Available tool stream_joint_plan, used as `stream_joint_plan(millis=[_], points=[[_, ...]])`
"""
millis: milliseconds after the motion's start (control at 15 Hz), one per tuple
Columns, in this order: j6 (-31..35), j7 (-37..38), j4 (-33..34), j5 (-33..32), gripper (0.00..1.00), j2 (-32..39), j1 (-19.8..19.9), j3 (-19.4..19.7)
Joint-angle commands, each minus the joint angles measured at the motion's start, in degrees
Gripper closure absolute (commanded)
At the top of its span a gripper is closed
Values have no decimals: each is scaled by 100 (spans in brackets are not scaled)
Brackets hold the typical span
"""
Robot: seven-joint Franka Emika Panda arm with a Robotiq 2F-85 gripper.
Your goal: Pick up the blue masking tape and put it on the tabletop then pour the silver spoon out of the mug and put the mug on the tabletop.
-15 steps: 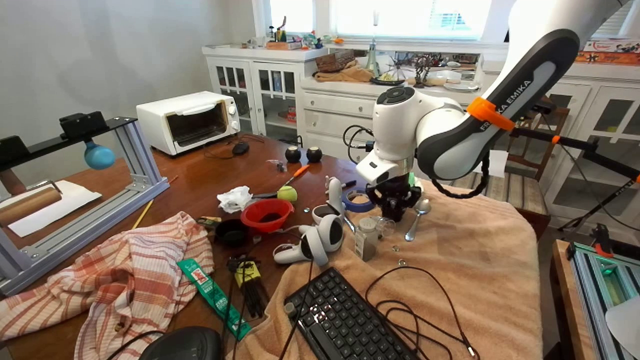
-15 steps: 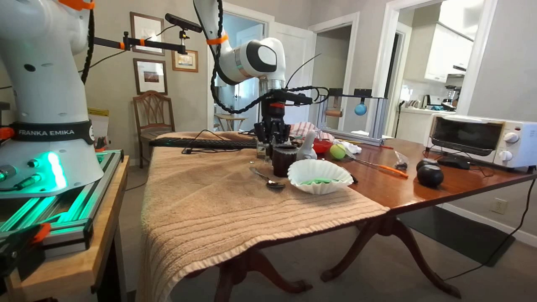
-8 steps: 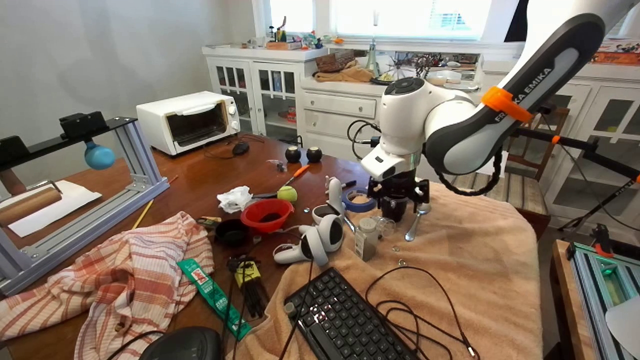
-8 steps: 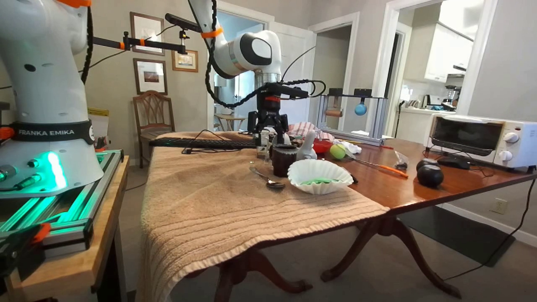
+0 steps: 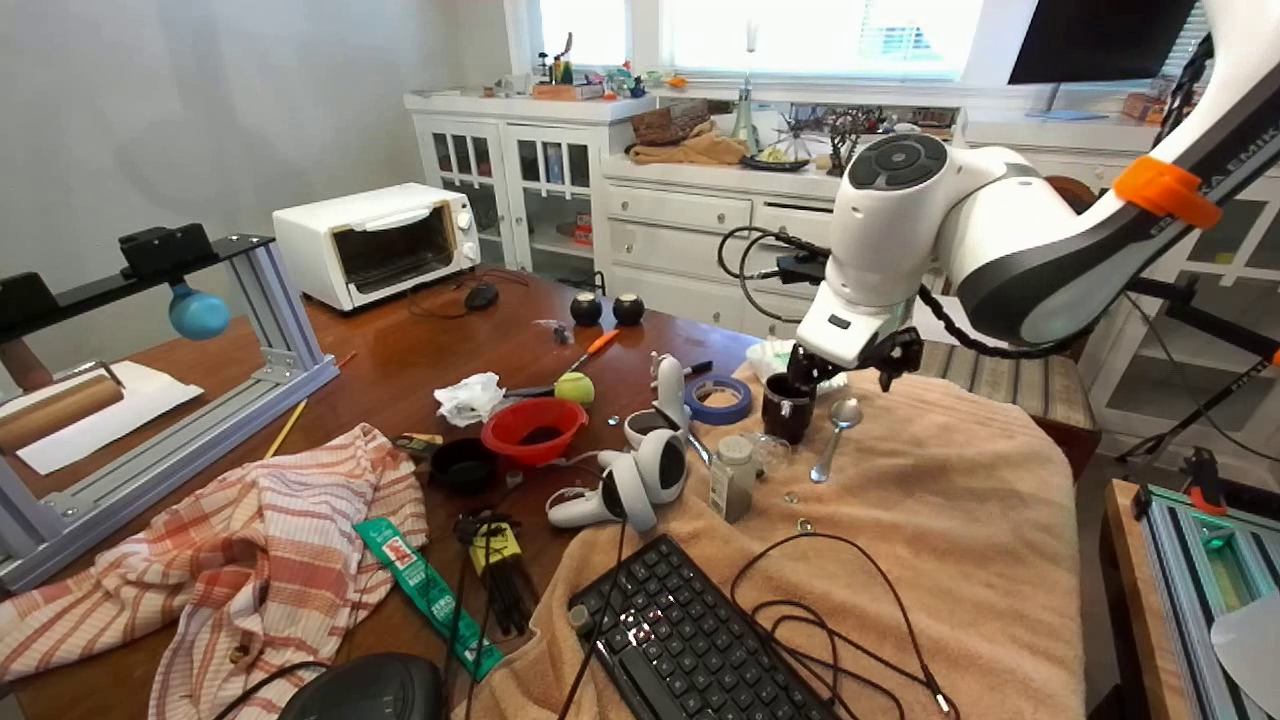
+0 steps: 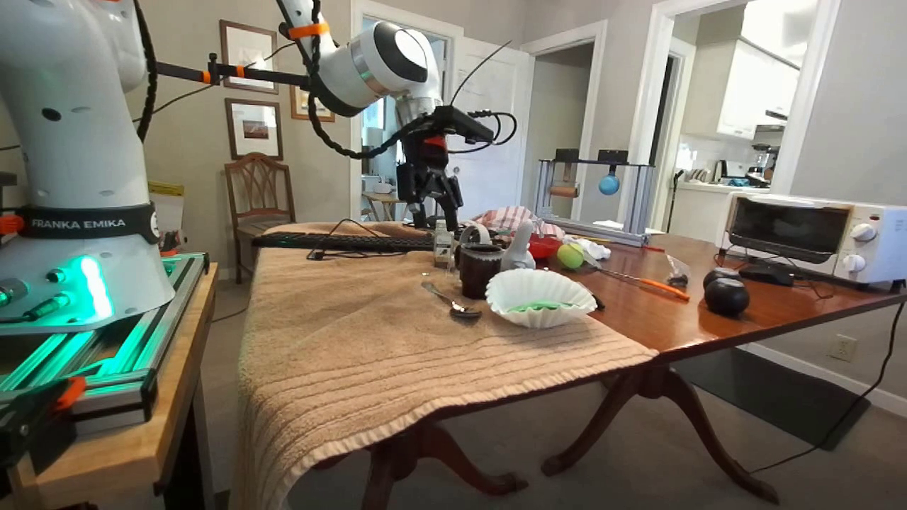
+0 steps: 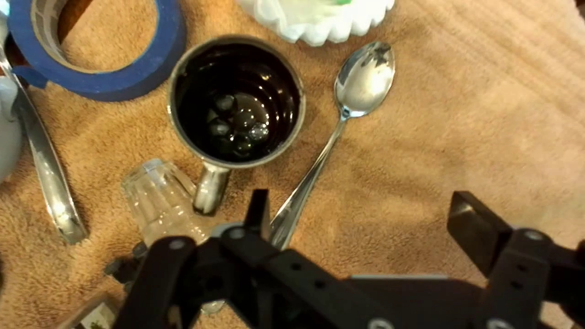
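The dark mug [image 5: 786, 418] stands upright on the tan cloth, also in an exterior view [image 6: 479, 273]. Several clear shiny pieces lie inside the mug [image 7: 242, 64] in the wrist view. My gripper [image 7: 366, 217] is open and holds nothing; it hovers above the cloth to the side of the mug. In an exterior view the gripper [image 5: 850, 372] overlaps the mug's rim; elsewhere the gripper [image 6: 434, 217] is up behind it. A silver spoon [image 7: 365, 82] lies on the cloth beside the mug. The blue masking tape [image 7: 132, 84] lies flat on the mug's other side.
A white fluted paper cup [image 6: 538, 301] sits close to the mug. Around it are a clear glass [image 7: 160, 201], a shaker jar [image 5: 733, 485], white controllers [image 5: 655, 465] and another utensil handle [image 7: 50, 183]. The brown tabletop [image 5: 530, 330] bears a red bowl [image 5: 535, 430] and the tan cloth a keyboard [image 5: 690, 630].
My gripper has spread its fingers and risen off the mug, moving back toward the robot's base and tilting. The mug, spoon and tape have kept their places.
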State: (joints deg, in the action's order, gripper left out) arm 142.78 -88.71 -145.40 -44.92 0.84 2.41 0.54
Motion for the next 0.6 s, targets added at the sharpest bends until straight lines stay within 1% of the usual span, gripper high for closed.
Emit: stream_joint_plan(millis=[0,67,133,200,533], points=[[467,-410,-361,-943,0,-280,80,163],[633,-457,-359,-1226,0,-287,97,204],[733,-441,-347,-1306,0,-277,109,239],[451,-312,-218,-973,0,-165,27,184],[478,-314,-215,-996,0,-162,30,202]])
